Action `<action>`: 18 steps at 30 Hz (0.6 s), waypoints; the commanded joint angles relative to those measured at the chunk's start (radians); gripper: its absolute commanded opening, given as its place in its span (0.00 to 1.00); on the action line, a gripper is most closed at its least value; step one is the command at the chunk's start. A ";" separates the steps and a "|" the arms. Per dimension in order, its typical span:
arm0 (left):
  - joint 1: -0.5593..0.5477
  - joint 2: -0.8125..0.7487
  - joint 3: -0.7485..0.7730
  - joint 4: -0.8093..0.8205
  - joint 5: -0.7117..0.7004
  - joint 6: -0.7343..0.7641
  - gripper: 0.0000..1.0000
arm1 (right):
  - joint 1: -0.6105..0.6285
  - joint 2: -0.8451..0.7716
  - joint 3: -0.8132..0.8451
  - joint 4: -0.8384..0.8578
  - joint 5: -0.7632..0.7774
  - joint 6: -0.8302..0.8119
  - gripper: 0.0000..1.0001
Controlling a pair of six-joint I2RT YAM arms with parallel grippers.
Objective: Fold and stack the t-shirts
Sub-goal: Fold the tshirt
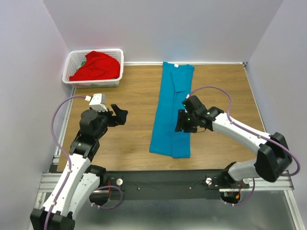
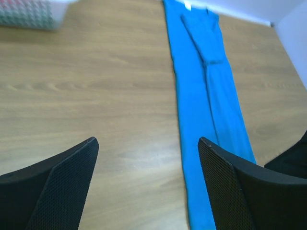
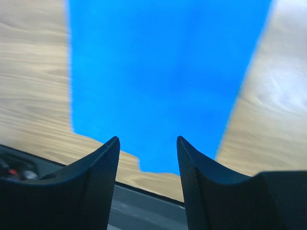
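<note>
The teal-blue t-shirt (image 1: 172, 110) lies on the wooden table as a long narrow strip, folded lengthwise, running from the back wall toward the near edge. It also shows in the left wrist view (image 2: 204, 96) and the right wrist view (image 3: 163, 72). My right gripper (image 1: 181, 122) hovers open and empty over the strip's near half, fingers (image 3: 98, 177) apart. My left gripper (image 1: 120, 115) is open and empty over bare wood left of the shirt. The red t-shirt (image 1: 96, 66) lies bunched in the white basket (image 1: 69, 64) at the back left.
Grey walls close the table on three sides. A black rail (image 1: 158, 179) runs along the near edge, visible past the shirt's hem in the right wrist view (image 3: 144, 211). The basket corner shows in the left wrist view (image 2: 29, 14).
</note>
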 commanded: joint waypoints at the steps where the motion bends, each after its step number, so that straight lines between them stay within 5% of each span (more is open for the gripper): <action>1: -0.029 0.124 0.048 -0.151 0.168 -0.055 0.89 | -0.031 -0.097 -0.186 -0.113 0.054 0.034 0.59; 8: -0.284 0.240 0.071 -0.211 0.127 -0.138 0.80 | -0.036 -0.148 -0.309 -0.084 -0.009 0.063 0.57; 18: -0.476 0.524 0.173 -0.323 0.032 -0.173 0.77 | -0.036 -0.063 -0.354 0.008 -0.105 0.051 0.50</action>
